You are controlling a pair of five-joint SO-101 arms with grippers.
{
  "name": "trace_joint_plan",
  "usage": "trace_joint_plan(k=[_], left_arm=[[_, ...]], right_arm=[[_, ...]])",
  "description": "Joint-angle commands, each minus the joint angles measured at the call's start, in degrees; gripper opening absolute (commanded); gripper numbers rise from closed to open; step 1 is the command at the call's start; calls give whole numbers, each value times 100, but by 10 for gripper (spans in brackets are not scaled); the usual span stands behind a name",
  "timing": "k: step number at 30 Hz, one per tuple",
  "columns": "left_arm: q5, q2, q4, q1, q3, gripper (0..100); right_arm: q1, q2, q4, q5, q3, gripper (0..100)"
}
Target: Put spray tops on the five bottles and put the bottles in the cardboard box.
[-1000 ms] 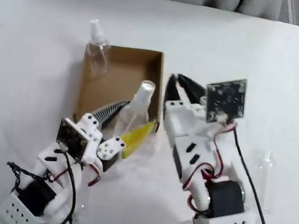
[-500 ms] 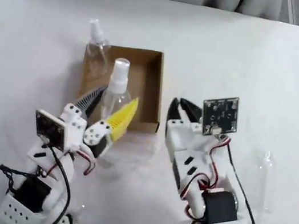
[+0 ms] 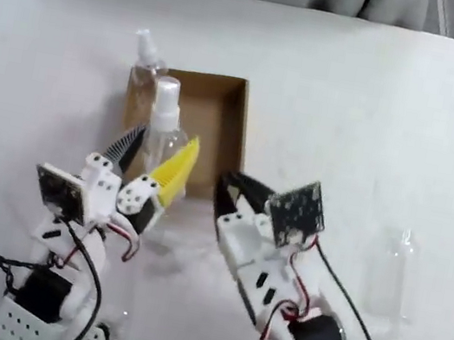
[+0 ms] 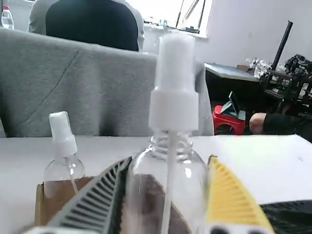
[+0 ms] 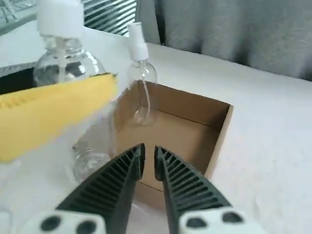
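Observation:
My left gripper is shut on a clear bottle that wears a white spray top, held upright over the near left part of the cardboard box. In the left wrist view this bottle stands between the grey finger and the yellow finger. A second topped bottle stands in the box's far left corner, also visible from the left wrist and the right wrist. My right gripper hovers slightly open just off the box's near right corner, holding nothing.
A faint clear bottle rests on the white table to the right of the right arm. The box's floor lies open beyond the right gripper. The table is bare white on the far side and the left.
The left arm carried the topped bottle leftward and farther into the box. The right arm drew back toward the near side and swung left, to the box's near right corner.

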Motion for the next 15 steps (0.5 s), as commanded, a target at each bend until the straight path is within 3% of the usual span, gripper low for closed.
trace_joint_plan(k=[1,8,15], left_arm=[[79,848,-26,-48,-870,63],[668,2862,-44,-154,-1811,63],[1055,3538,-756,-848,-1934,63]], right_arm=[[-233,-470,-136,97,79,15],[-848,-1218,-163,519,607,15],[-1323,-1262,-497,554,967,15]])
